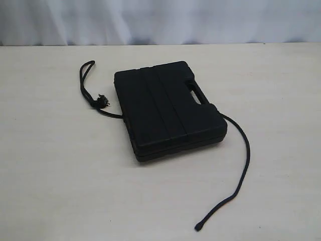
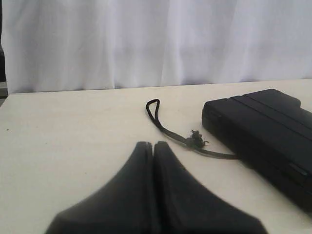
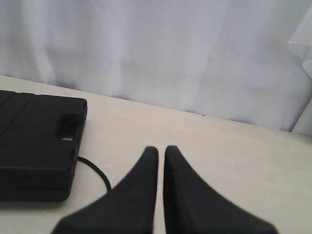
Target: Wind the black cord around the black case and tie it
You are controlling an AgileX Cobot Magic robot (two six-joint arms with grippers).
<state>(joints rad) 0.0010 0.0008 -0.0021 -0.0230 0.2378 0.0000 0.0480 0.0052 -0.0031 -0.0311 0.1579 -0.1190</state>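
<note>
Lying over the braided black cord [image 1: 244, 165] is the ribbed black case [image 1: 168, 108]; left fingers [image 2: 131, 195], right fingers [image 3: 136, 195] clenched empty.

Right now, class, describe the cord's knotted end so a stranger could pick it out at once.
On the pale table lies a flat black case, with a black cord trailing out on both sides. Follow the side away from the handle slot to a frayed knot beside a narrow loop; the other end is a plain blunt tip.
</note>
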